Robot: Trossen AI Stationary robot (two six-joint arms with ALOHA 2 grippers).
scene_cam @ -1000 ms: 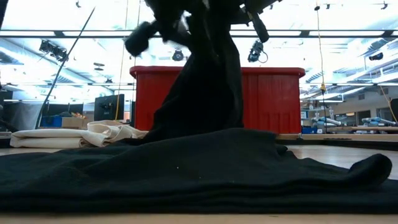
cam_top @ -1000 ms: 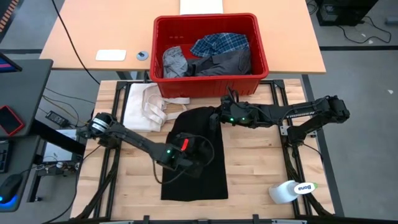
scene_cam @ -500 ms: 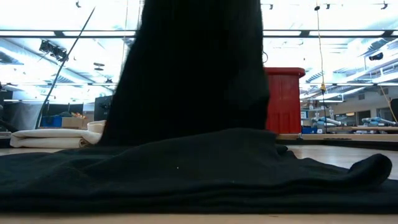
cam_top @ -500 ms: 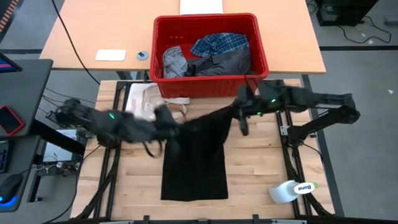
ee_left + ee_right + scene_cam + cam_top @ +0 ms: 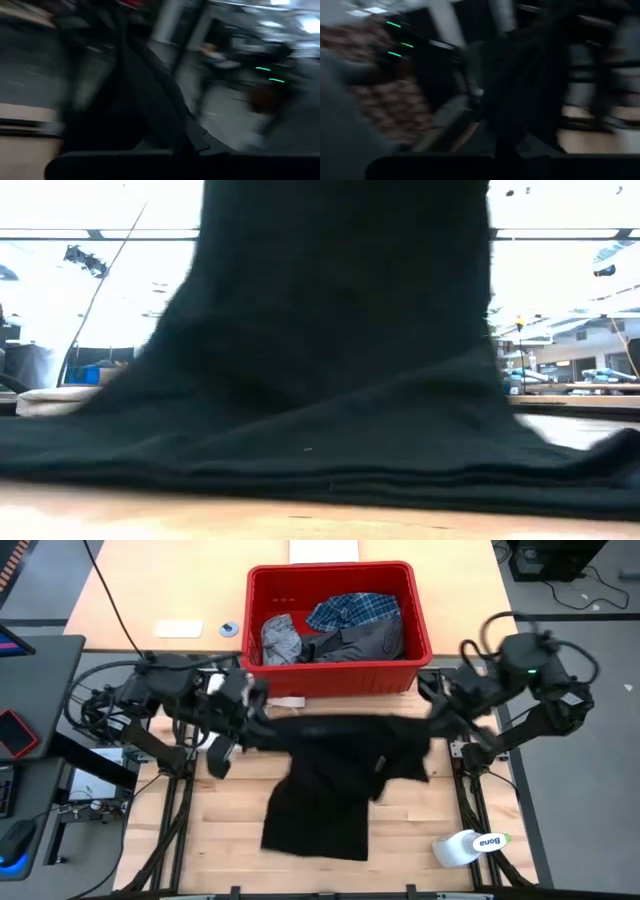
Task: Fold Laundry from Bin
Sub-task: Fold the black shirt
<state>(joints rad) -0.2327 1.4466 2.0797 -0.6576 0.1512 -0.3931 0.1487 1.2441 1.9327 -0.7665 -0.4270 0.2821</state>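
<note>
A large black garment [image 5: 335, 765] is spread between my two grippers above the table. Its lower part [image 5: 315, 825] lies on the wooden top, and in the low view it [image 5: 340, 360] fills most of the picture. My left gripper [image 5: 262, 718] is shut on its upper left end and my right gripper [image 5: 430, 712] on its upper right end. Behind stands the red bin [image 5: 255, 610]. In it lie a plaid shirt [image 5: 355, 608], a light grey garment [image 5: 282, 638] and a dark grey one [image 5: 368, 640]. My left gripper holds the black garment's upper edge at its left end [image 5: 272, 724], coming level from the table's left side. The blur hides the fingers and the number of layers. The cloth runs fairly taut toward the other gripper and hangs below. My right gripper holds the same upper edge at its right end [image 5: 420, 722], coming level from the table's right side. The fingers themselves do not show. From here the cloth hangs with a bunched fold [image 5: 400, 765], and its lower end rests on the table.
A cream-white cloth [image 5: 218, 752] lies mostly hidden under my left arm at the table's far left. A white roll with a label [image 5: 470, 845] lies near the front right corner. Bare wood shows left and right of the garment's lower part.
Both grippers have risen and gone apart, the left from the garment's middle toward the table's far left, the right toward the right edge, both tipping up to level. The garment's upper part has been lifted and spread wide between them. Its lower end has stayed on the table.
</note>
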